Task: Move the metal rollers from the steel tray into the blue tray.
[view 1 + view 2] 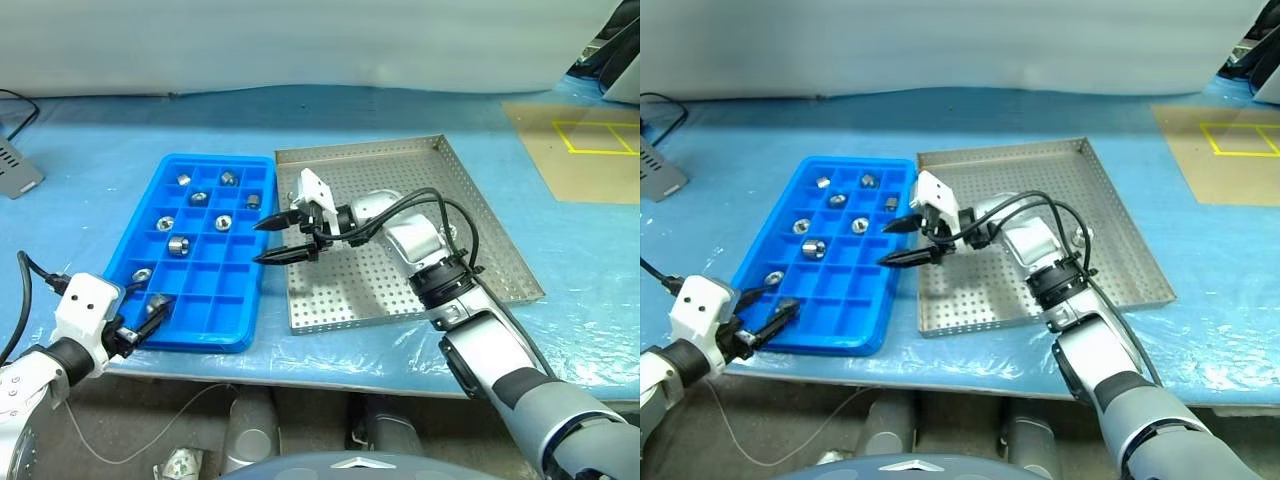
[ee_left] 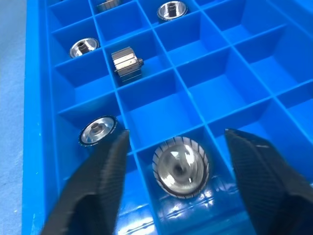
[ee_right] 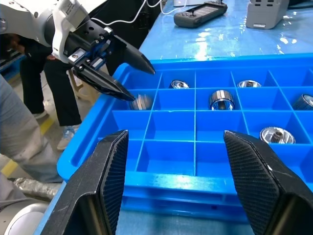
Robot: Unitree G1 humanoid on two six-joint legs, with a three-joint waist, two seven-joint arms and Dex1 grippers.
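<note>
Lies loose in the bright blue grid tray [image 1: 150, 337], one shiny metal roller [image 2: 181, 167], between wide-open left gripper [image 2: 176, 161] fingers; right gripper [image 1: 283, 239] wide, empty, at two o'clock.

The right pincer [image 1: 272, 242] has two slim black fingers tapering to points. Just behind it sits a white block-shaped housing with small dark screw holes, then a dark mount and a rounded silver-grey wrist shell. Black cables loop from behind the pincer back along the forearm to a black ribbed collar; past that the arm turns pale grey, then darker grey. The left pincer [image 1: 150, 321] also has two black fingers, their inner faces [image 2: 110, 169] finely textured. Behind it come a white boxy housing, a black joint and a white rounded forearm with a thin black cable trailing
</note>
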